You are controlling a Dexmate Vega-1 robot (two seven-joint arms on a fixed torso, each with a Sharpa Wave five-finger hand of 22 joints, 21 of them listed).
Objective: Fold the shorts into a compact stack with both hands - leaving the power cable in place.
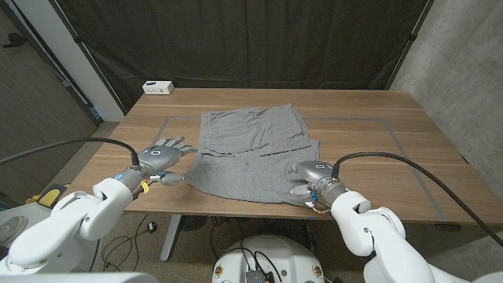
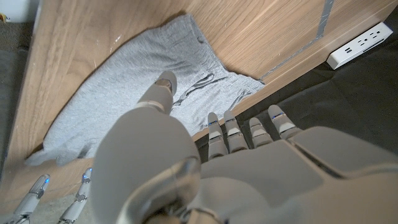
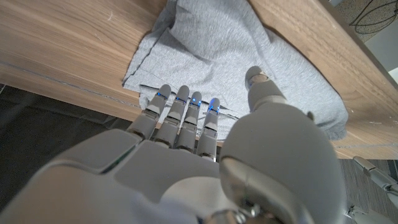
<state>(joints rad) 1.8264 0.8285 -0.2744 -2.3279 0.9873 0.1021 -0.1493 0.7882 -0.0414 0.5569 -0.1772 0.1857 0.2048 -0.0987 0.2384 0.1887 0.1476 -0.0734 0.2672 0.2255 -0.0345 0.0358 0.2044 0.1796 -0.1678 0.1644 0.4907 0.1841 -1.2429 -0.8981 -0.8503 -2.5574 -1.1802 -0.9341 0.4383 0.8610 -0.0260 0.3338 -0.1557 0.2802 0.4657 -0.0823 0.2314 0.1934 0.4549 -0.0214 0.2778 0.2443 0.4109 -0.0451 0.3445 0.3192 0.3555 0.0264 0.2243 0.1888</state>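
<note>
The grey shorts (image 1: 251, 149) lie spread out in the middle of the wooden table (image 1: 377, 157), waistband and drawstring toward the left side. My left hand (image 1: 161, 155) hovers at the shorts' left edge with its fingers apart and nothing in them (image 2: 249, 162). My right hand (image 1: 309, 174) is over the near right part of the cloth, fingers stretched out across it (image 3: 205, 137), gripping nothing that I can see. A white power strip (image 1: 158, 87) sits at the far left corner (image 2: 364, 42).
Grey tape lines (image 1: 397, 135) mark a rectangle on the table around the shorts. A dark curtain hangs behind the table. Bare wood lies to the right of the shorts and along the far edge.
</note>
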